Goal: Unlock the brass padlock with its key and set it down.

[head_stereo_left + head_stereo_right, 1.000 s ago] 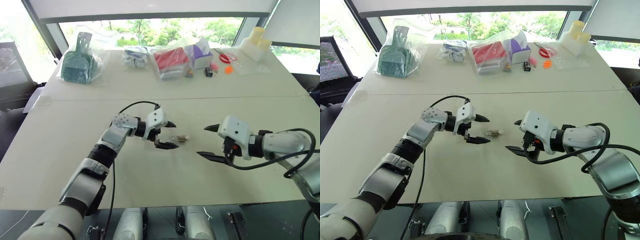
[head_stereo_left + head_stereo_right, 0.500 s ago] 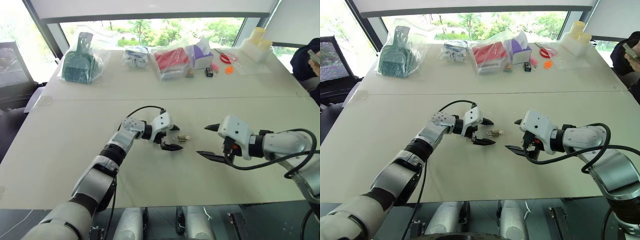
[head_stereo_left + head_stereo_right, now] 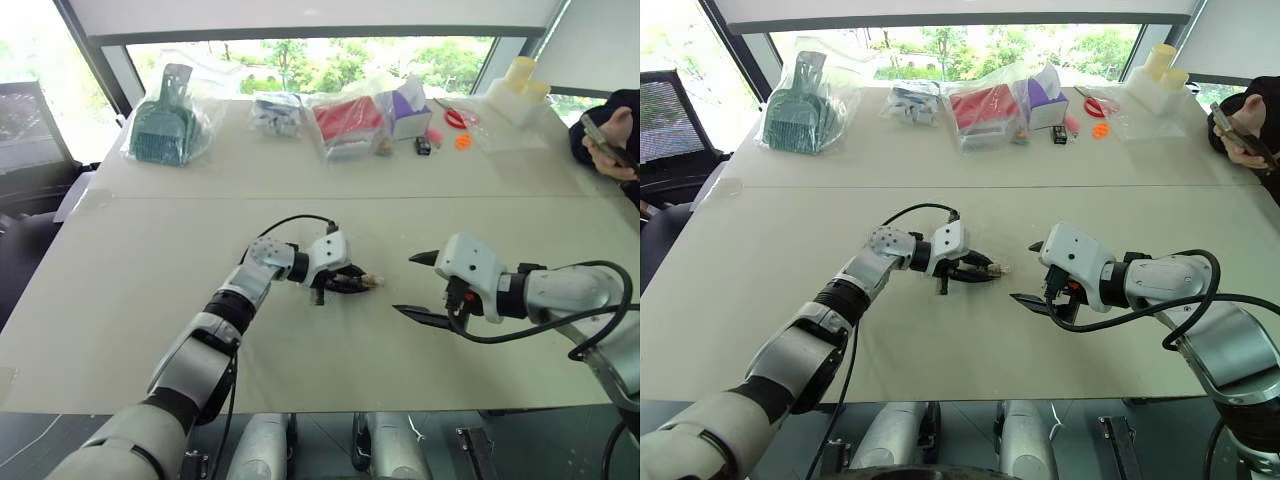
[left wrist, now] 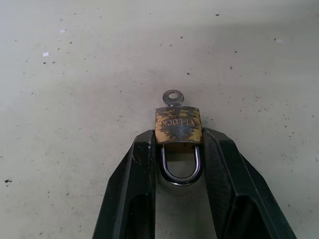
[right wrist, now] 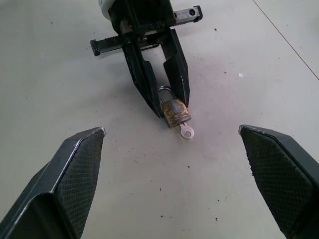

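1. The left gripper [image 4: 178, 144] has its two black fingers pressed against either side of the brass padlock [image 4: 178, 125], pinching the body at its shackle end. The silvery shackle loop sits in the gap between the fingers.
2. The padlock lies flat on the pale table [image 3: 150, 240], near its middle, with the key [image 4: 173, 97] in the keyhole and its round head pointing away from the left gripper, toward the right one.
3. The right gripper [image 5: 174, 186] hangs spread wide, holding nothing, near the padlock and facing the key head.
4. Risks, as I judge them:
   - The pinch sits right at the fingertips on a tiny smooth body, so the lock could squirt out or swivel when lifted.
   - The key head is small and lies close to the table. The wide right fingers may miss it or push the lock out of the left grip.
   - Turning the key could twist the whole lock if the left hold is weak.
5. Count: one padlock, one key, two grippers. Along the far edge lie several bagged goods [image 3: 345, 122], among them one green scoop [image 3: 158, 127].
6. At the far right a person's hand [image 3: 612, 131] holds a phone.
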Robot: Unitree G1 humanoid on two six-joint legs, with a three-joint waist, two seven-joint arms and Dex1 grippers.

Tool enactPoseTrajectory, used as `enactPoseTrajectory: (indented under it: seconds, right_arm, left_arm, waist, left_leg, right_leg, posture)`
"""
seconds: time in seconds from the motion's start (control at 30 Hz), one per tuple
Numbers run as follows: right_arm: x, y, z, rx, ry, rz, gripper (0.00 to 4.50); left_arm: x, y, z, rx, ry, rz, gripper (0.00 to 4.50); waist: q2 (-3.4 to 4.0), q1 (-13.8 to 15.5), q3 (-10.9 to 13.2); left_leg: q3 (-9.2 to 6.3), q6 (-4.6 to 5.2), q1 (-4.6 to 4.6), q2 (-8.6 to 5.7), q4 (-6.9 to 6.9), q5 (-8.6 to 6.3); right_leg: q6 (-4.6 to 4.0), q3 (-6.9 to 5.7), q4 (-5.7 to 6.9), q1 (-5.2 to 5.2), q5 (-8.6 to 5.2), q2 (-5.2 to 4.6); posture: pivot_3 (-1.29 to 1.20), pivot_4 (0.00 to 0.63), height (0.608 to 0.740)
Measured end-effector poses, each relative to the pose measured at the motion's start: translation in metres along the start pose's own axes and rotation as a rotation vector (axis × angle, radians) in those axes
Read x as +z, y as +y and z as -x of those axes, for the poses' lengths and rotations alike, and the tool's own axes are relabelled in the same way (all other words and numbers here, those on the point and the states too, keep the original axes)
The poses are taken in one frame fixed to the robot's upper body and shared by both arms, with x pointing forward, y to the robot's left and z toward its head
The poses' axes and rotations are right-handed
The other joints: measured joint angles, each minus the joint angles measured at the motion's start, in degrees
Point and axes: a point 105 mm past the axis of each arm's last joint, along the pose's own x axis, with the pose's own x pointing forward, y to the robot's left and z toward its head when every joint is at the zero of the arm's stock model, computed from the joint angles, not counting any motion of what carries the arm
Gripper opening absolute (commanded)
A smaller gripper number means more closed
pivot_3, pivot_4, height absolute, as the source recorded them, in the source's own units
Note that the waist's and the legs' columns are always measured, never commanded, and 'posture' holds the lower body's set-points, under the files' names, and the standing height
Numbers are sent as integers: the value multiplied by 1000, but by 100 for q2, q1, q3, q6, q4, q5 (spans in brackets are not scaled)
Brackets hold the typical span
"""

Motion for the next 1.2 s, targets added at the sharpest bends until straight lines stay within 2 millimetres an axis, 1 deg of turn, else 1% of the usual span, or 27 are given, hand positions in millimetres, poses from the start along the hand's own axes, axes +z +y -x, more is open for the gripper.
enactPoseTrajectory:
  seconds: [0.13,0.23,0.33,0.4,0.43,0.5,0.63,0.73,0.83,0.97,1.03,1.1,1.13,1.17,1.2]
  right_arm:
    - [3,-3,-3,-19,-4,43,4500]
    - [2,-9,-10,-62,-5,94,4500]
    - [2,-14,-20,-101,2,189,4500]
    - [6,-20,-28,-144,-3,284,4500]
    - [8,-23,-32,-164,-5,343,4500]
    - [9,-28,-39,-194,5,435,4500]
    - [17,-36,-52,-252,-16,573,4500]
    - [26,-40,-58,-282,-37,659,4500]
    - [30,-39,-63,-293,-52,700,4500]
    - [32,-36,-68,-293,-65,713,4500]
    - [34,-35,-70,-294,-73,723,3961]
    - [36,-34,-71,-293,-77,731,3184]
    - [36,-34,-71,-291,-78,736,2598]
    - [36,-33,-72,-290,-77,744,2258]
    - [36,-33,-72,-290,-74,751,1645]
  left_arm:
    - [0,2,1,19,2,-2,736]
    - [5,11,8,52,-5,8,736]
    - [24,29,25,99,-36,-10,736]
    - [45,40,39,119,-65,-41,736]
    - [55,44,46,124,-81,-58,736]
    - [64,46,55,115,-87,-76,736]
    - [61,44,63,86,-59,-52,736]
    - [63,42,67,71,-59,-52,736]
    - [63,39,69,56,-56,-47,736]
    - [61,36,69,40,-50,-33,736]
    - [62,36,69,37,-50,-36,736]
    - [62,35,69,36,-49,-35,736]
    - [61,35,69,36,-49,-35,736]
    - [62,35,69,36,-49,-34,736]
    - [62,35,69,35,-49,-34,736]
  waist:
    - [0,-3,0]
    - [0,-3,0]
    - [0,-4,1]
    - [0,-4,1]
    - [0,-6,0]
    - [1,-9,0]
    - [1,-15,0]
    - [1,-6,0]
    - [1,-10,0]
    - [1,-14,0]
    - [1,-12,0]
    - [1,-13,0]
    - [1,-11,0]
    - [1,-11,0]
    - [1,-12,0]
  left_leg:
    - [0,0,0,0,0,0]
    - [1,0,-2,0,0,0]
    - [2,0,-8,-2,0,0]
    - [5,0,-8,-3,0,0]
    - [5,0,-8,-3,0,0]
    - [8,-1,-7,-5,-1,1]
    - [17,-2,-8,-5,-1,2]
    - [21,-2,-8,-5,-1,2]
    - [25,-2,-8,-5,-1,2]
    - [27,-3,-8,-5,-1,3]
    - [26,-3,-8,-5,-1,3]
    - [26,-3,-8,-5,-1,3]
    - [26,-3,-8,-5,-1,3]
    - [26,-3,-8,-5,-1,3]
    - [26,-3,-8,-5,-1,3]
  right_leg:
    - [0,0,0,0,0,0]
    - [0,0,1,-4,0,1]
    - [1,-1,2,-10,0,2]
    - [2,-1,2,-10,0,2]
    - [2,-1,1,-9,0,2]
    - [3,0,1,-8,-1,3]
    - [4,-1,4,-9,0,6]
    - [4,-1,4,-9,0,6]
    - [4,-1,3,-9,0,6]
    - [4,-1,5,-9,0,6]
    - [4,-1,5,-9,0,6]
    - [4,-1,5,-9,0,6]
    - [4,-1,5,-9,0,6]
    - [4,-1,5,-9,0,6]
    - [4,-1,5,-9,0,6]
  posture:
    - [0,150,740]
    - [0,150,740]
    - [0,150,740]
    - [0,150,740]
    - [0,150,740]
    - [0,150,740]
    - [0,150,740]
    - [0,150,740]
    - [0,150,740]
    - [0,150,740]
    - [0,150,740]
    - [0,150,740]
    - [0,150,740]
    - [0,150,740]
    - [0,150,740]
